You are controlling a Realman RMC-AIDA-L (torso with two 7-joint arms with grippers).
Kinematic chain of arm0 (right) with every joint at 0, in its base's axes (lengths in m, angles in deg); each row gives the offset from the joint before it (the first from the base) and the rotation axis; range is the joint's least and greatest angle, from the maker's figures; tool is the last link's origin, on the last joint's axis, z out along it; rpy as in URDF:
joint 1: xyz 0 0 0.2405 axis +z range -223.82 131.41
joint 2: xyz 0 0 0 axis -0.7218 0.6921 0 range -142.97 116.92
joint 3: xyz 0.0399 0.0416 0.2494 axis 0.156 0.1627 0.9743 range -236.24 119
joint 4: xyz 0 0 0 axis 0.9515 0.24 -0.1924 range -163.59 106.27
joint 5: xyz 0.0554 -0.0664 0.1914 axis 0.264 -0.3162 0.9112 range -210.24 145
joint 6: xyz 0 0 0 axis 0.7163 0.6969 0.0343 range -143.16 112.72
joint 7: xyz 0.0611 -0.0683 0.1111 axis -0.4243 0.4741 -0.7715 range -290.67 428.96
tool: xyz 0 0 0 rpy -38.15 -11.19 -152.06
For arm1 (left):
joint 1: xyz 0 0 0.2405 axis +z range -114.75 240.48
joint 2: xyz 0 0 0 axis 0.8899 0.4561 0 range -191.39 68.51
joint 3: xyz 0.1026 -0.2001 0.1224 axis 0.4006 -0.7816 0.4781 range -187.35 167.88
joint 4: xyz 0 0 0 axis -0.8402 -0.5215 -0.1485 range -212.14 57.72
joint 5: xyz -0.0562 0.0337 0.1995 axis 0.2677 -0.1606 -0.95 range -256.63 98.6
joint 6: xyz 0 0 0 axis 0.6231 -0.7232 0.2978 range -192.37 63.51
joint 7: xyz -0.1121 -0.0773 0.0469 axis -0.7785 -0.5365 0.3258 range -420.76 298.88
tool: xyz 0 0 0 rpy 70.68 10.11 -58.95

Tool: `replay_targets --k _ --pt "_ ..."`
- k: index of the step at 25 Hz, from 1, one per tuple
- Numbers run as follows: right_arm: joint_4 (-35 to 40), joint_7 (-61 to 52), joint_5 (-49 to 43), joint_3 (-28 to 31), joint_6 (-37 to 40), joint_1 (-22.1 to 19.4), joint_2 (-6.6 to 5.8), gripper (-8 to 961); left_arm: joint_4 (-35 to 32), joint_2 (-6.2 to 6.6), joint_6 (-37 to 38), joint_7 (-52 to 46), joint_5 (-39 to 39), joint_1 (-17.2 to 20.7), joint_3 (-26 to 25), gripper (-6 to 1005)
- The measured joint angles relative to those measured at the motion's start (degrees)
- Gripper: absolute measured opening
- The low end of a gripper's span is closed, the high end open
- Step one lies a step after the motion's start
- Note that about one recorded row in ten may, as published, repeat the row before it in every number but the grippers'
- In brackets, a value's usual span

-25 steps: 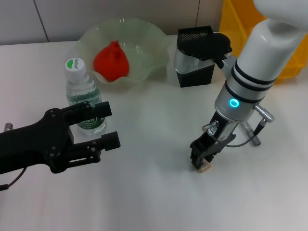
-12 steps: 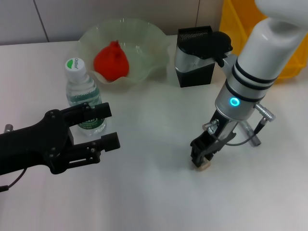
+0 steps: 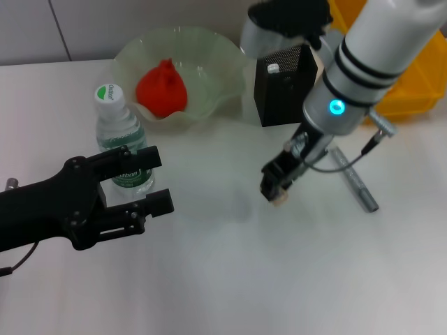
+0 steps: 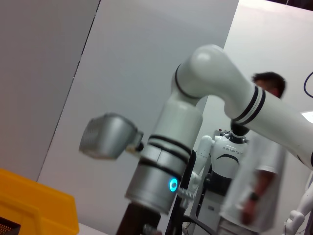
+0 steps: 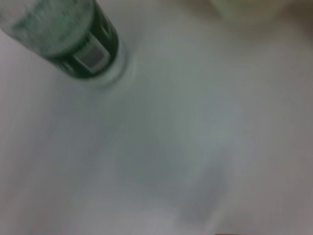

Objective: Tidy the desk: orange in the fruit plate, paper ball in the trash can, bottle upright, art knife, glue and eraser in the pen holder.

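Note:
My right gripper (image 3: 277,193) is shut on the tan eraser (image 3: 281,202) and holds it above the white desk (image 3: 223,279), in front of the black mesh pen holder (image 3: 285,87). A small white item (image 3: 273,68) shows inside the holder. The grey art knife (image 3: 354,183) lies on the desk to the right of the gripper. The orange (image 3: 162,88) sits in the pale green fruit plate (image 3: 223,59). The bottle (image 3: 121,139) stands upright, and its base shows in the right wrist view (image 5: 80,41). My left gripper (image 3: 156,180) is open and empty in front of the bottle. The paper ball is out of view.
The yellow trash can (image 3: 408,87) stands at the back right, behind my right arm; its corner shows in the left wrist view (image 4: 34,208). A wall runs along the desk's back edge. A person (image 4: 254,196) stands in the background.
My right gripper has risen and moved left and toward the pen holder with the eraser, lifting it off the desk. The art knife is now uncovered. The left arm has not moved.

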Motion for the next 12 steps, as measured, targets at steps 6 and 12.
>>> replay_targets --k 6,12 --pt "5.9 0.1 -2.0 4.1 1.5 0.6 -0.19 283 0.0 -0.07 0.0 -0.2 0.0 -0.2 -0.2 776" --pt "12.1 0.9 -6.9 7.7 2.2 0.9 -0.85 290 0.0 -0.15 0.1 -0.3 0.0 -0.3 -0.8 776"
